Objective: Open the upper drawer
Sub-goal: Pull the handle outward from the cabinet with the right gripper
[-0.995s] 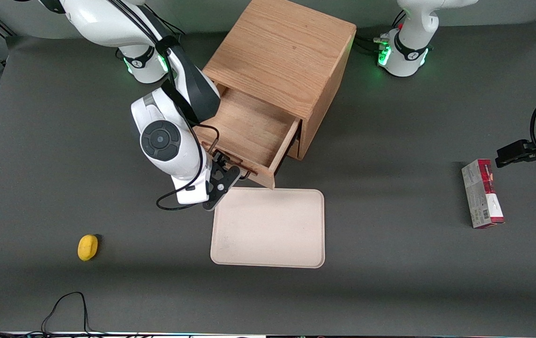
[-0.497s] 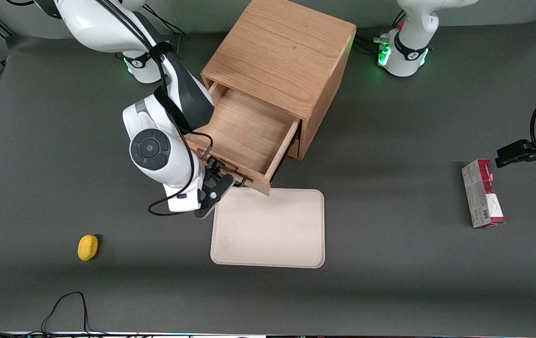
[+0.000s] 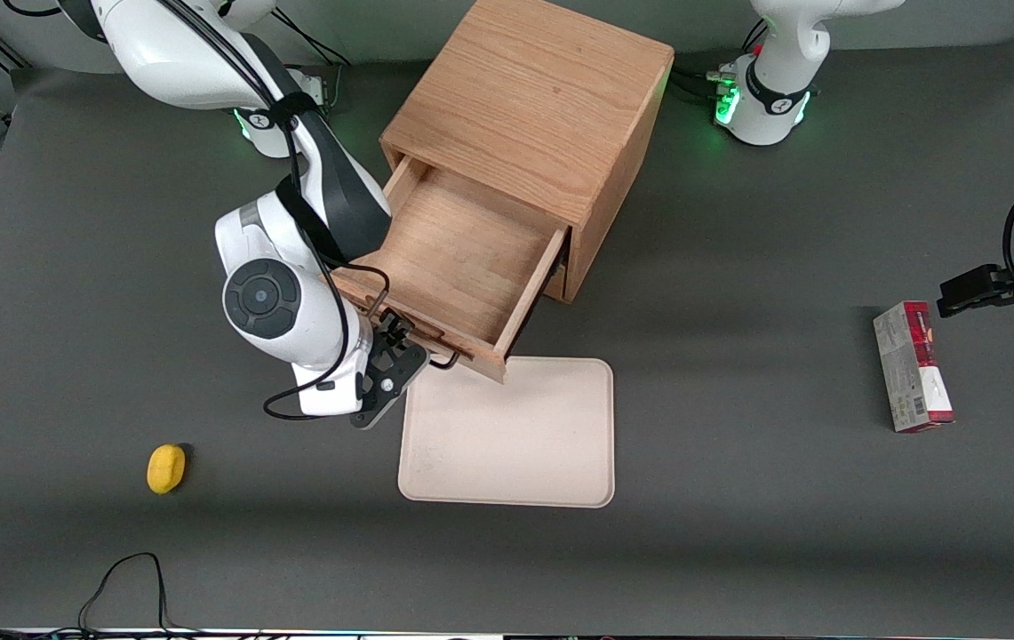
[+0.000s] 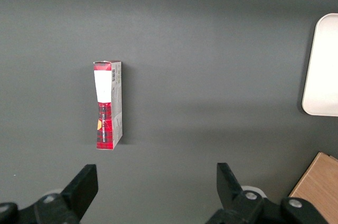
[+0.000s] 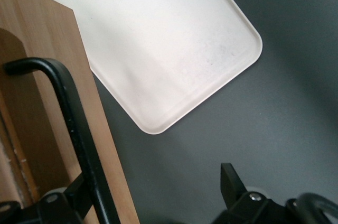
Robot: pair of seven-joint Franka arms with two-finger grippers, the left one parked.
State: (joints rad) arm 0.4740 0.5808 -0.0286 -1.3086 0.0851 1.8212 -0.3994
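Note:
The upper drawer (image 3: pixel 462 258) of the light oak cabinet (image 3: pixel 533 98) stands pulled far out, and its plain wood box is empty. Its front edge overhangs the tray's near corner. My right gripper (image 3: pixel 395 345) is in front of the drawer front, at the black wire handle (image 3: pixel 446 360). In the right wrist view the gripper (image 5: pixel 153 184) is open, its fingers wide apart. The handle (image 5: pixel 74 123) runs along the drawer front (image 5: pixel 47 92) just inside one finger (image 5: pixel 79 195). The other finger (image 5: pixel 229 179) hangs over bare table.
A cream tray (image 3: pixel 511 436) lies flat in front of the drawer, nearer the front camera; it also shows in the right wrist view (image 5: pixel 158 49). A yellow object (image 3: pixel 165 468) lies toward the working arm's end. A red-and-white box (image 3: pixel 911 364) lies toward the parked arm's end.
The upper drawer has slid farther out of the cabinet. My gripper has moved with the handle, away from the cabinet and toward the working arm's end.

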